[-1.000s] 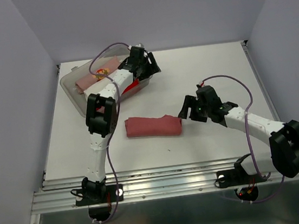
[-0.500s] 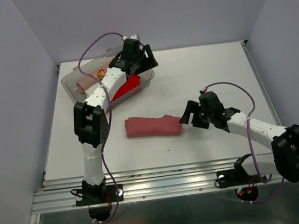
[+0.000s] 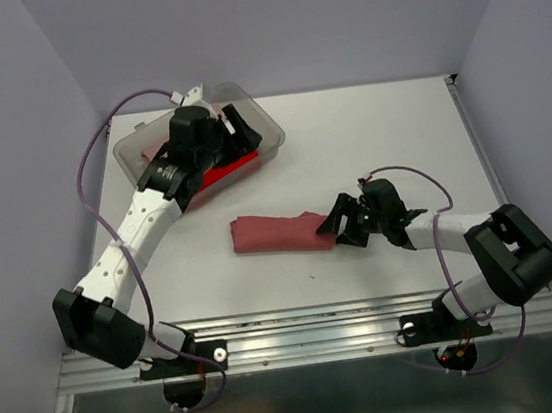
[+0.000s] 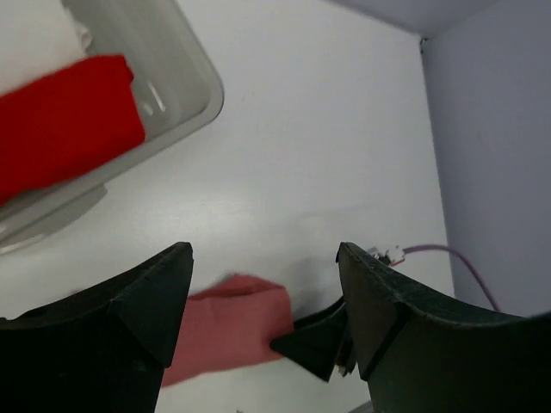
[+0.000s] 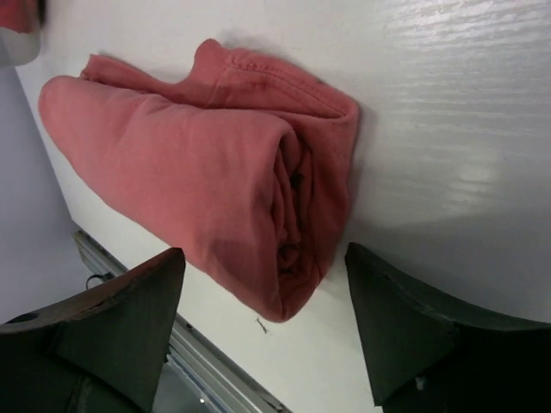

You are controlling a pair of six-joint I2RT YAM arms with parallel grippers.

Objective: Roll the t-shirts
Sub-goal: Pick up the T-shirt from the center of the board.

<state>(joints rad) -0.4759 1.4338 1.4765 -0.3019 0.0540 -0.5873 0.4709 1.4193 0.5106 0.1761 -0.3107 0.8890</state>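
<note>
My right end effector [image 3: 342,225] sits low over the table [image 3: 378,133] at the right end of the brick-red tee [image 3: 279,231]. Its fingers [image 5: 112,331] are spread wide, one to each side of the roll's end. They are not clamped on it. The wrist view shows gaps between cloth and fingers, though I cannot tell whether a fingertip brushes the fabric.

My left end effector [image 3: 230,137] hangs above the clear bin [image 3: 270,139] at the far left corner. Its fingers [image 4: 146,305] are also wide apart, with nothing between them.

The brick-red tee is rolled into a short log. It lies mid-table, nearer the near edge than the far one, with its length running along that edge. From the right wrist I see the spiral of layers at its open end [image 5: 288,215]. A hemmed flap sticks out loose on the far side rather than tucked in. The roll looks a little flattened, and thicker at this end.

In the bin lies a bright red tee [image 3: 221,171], rolled up. A pale pink bundle [image 3: 153,151] lies beside it, toward the left edge, partly hidden by my left arm.
</note>
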